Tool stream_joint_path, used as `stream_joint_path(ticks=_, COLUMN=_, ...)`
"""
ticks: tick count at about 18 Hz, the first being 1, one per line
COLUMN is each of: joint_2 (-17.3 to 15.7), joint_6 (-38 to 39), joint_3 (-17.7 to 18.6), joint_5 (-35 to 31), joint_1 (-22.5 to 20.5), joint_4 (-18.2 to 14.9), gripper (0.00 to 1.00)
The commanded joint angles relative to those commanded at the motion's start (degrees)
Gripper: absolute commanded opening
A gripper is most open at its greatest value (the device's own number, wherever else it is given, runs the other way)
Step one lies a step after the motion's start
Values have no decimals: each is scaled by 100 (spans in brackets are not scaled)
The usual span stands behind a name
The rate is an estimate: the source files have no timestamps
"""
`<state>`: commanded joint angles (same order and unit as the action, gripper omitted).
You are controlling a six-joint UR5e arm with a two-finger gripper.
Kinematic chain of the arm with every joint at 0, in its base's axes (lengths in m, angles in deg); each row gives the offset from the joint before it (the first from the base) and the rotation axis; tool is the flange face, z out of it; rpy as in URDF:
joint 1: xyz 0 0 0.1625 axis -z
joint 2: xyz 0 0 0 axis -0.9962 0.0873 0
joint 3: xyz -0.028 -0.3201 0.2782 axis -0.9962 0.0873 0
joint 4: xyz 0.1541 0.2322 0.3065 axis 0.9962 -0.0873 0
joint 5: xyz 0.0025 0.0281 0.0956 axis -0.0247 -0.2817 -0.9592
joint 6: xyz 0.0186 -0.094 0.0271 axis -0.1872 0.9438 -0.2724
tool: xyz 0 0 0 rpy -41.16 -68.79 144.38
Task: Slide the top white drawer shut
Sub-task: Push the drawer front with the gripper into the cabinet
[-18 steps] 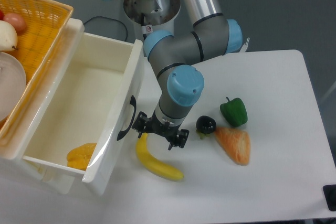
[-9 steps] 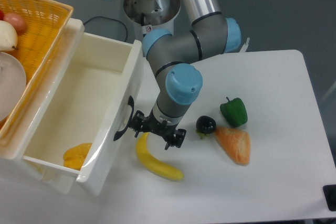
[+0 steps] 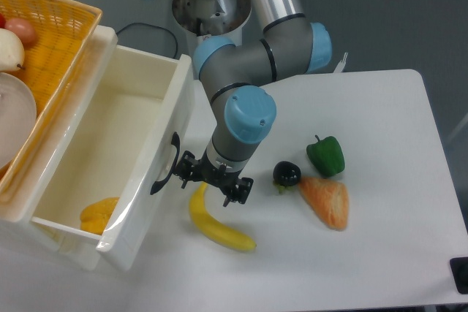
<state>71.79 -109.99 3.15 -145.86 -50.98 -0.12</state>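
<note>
The top white drawer (image 3: 110, 129) stands pulled out of the cabinet at the left, its inside showing. Its front panel carries a curved black handle (image 3: 164, 164). An orange-yellow piece (image 3: 99, 215) lies in the drawer's near corner. My gripper (image 3: 213, 183) hangs just right of the drawer front, its left finger (image 3: 185, 172) close against the panel beside the handle. The fingers stand apart and open, gripping nothing. The upper tip of a yellow banana (image 3: 217, 226) lies on the table just below them.
A woven yellow basket (image 3: 55, 38) with a white plate (image 3: 14, 118) and fruit sits on top of the cabinet at the left. A green pepper (image 3: 326, 155), a dark round fruit (image 3: 287, 174) and an orange wedge (image 3: 327, 201) lie right of the gripper. A black object (image 3: 461, 274) sits at the table's right corner.
The gripper has moved left against the drawer front, and the drawer has slid left and inward with it. The banana and other items have stayed put.
</note>
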Motion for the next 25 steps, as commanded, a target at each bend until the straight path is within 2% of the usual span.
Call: stream_joint_path(ticks=25, joint_2=-141, joint_6=26, joint_3=79, joint_5=9, joint_1=668, joint_4=9, gripper=100)
